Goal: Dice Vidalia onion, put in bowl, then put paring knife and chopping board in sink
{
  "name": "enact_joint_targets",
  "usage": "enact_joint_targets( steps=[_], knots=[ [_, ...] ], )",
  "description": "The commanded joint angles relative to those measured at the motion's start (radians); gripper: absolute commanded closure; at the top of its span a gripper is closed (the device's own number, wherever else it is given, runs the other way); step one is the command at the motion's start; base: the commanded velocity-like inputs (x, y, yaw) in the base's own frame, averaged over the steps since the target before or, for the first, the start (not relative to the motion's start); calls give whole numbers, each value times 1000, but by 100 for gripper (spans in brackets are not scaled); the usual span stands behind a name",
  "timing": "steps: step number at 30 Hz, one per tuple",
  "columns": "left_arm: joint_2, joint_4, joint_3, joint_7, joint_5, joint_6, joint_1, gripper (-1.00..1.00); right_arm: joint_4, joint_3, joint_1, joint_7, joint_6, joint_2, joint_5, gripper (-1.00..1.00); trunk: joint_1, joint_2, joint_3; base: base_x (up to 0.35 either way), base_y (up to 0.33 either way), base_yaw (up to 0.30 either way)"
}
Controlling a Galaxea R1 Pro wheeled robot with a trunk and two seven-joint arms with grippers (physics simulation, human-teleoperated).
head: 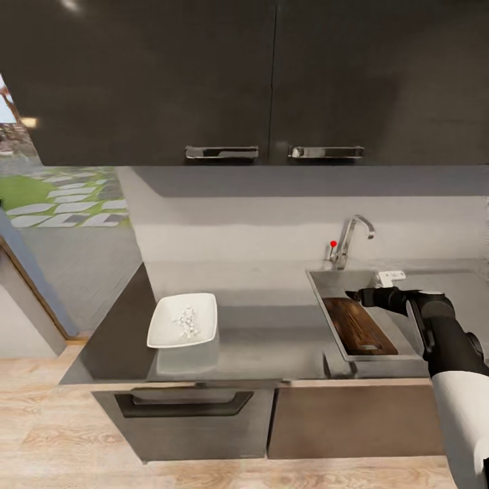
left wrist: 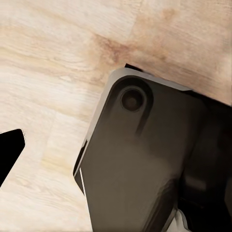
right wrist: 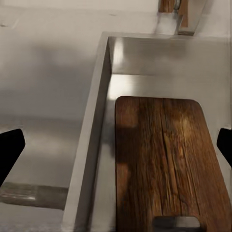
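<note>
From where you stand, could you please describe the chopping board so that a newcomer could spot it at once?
Find the steel sink set into the grey countertop, below the chrome tap. Lying inside its basin is the chopping board, under the right gripper. It is the one dark brown wooden slab there, rectangular with rounded corners and a handle slot at its near end.

No legible text or labels anywhere.

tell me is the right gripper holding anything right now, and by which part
Nothing is held. The right gripper is open, its fingertips spread wide above the chopping board, which lies flat in the sink without touching them.
</note>
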Motion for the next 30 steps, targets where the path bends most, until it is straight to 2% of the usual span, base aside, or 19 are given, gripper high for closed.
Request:
enact_joint_targets(
  steps=[1,15,30],
  knots=[
    [0,4,-4,-2,5,-6,-2,-100,-1,-2,-1,10,3,1,10,-100,0,-2,-2,-338,0,0],
    [1,4,-4,-2,5,-6,-2,-100,1,0,-1,10,3,1,8,-100,0,-2,-2,-336,26,0],
    [2,4,-4,-2,4,-6,-2,-100,5,1,-1,9,3,3,7,-100,0,-2,-2,-251,225,0]
  ],
)
